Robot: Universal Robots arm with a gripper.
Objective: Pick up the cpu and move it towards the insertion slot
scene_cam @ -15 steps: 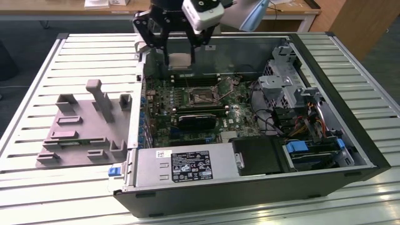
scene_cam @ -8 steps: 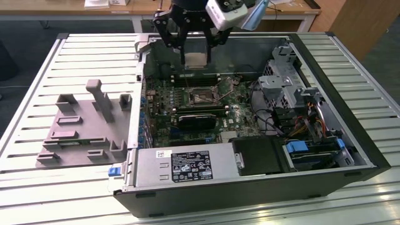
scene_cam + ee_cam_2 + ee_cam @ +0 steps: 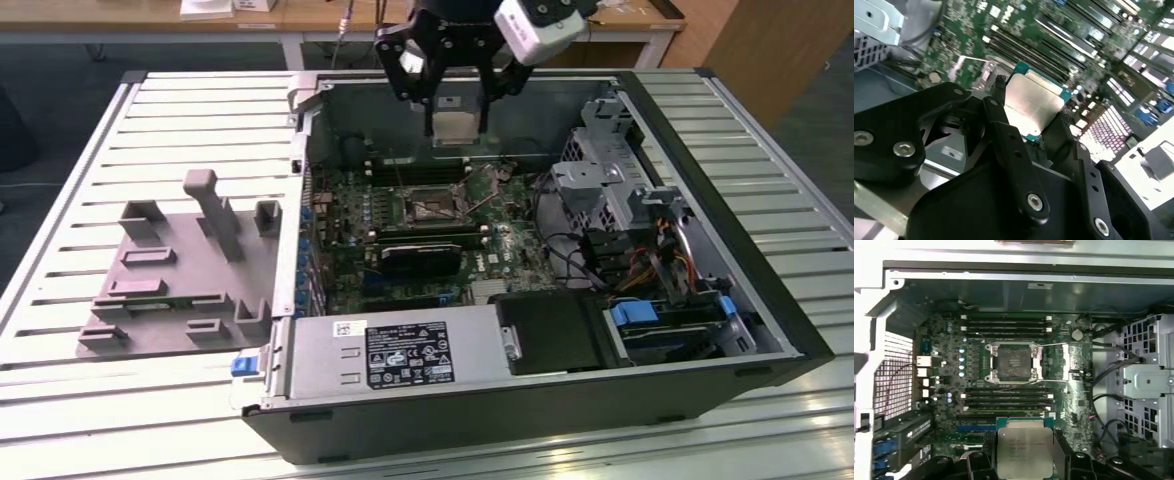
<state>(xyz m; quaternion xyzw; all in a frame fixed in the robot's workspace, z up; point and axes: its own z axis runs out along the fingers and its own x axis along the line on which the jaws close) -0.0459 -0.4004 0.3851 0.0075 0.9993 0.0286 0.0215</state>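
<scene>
The black two-fingered gripper [image 3: 453, 100] was clamped on the thin square silvery-topped cpu [image 3: 1024, 451], holding it in the air over the far side of the open computer case [image 3: 787, 330]. The pick-up looked complete. The dark square metal-framed insertion slot [image 3: 1013, 362] on the green circuit board [image 3: 1077, 405] lay below, empty, not yet reached.

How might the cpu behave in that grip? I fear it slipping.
The cpu, a thin flat plate, is probably stiff and light. Its smooth metal top looks slippery, and the gripper pinches just its edges, so a knock might shift it.
</scene>
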